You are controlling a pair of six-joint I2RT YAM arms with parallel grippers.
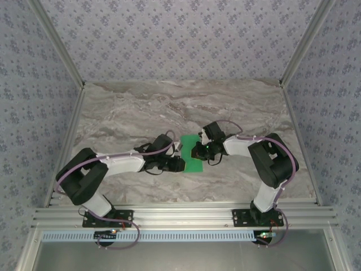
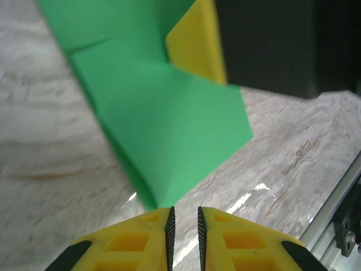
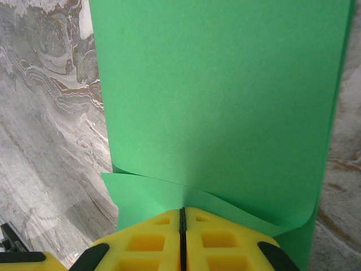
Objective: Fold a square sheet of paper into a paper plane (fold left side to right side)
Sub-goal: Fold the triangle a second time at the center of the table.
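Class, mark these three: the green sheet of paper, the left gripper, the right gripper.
square sheet of paper [image 3: 225, 84], right wrist view, on its flat upper layer.
left gripper [image 2: 184, 213], left wrist view, the gap between its fingertips.
right gripper [image 3: 182, 210], right wrist view, the seam between its closed fingertips.

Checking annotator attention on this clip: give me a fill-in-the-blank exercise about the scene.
1. The sheet of paper is ____ in colour.
2. The right gripper has its jaws ____.
3. The left gripper has ____ fingers with a narrow gap.
Missing: green; shut; yellow.
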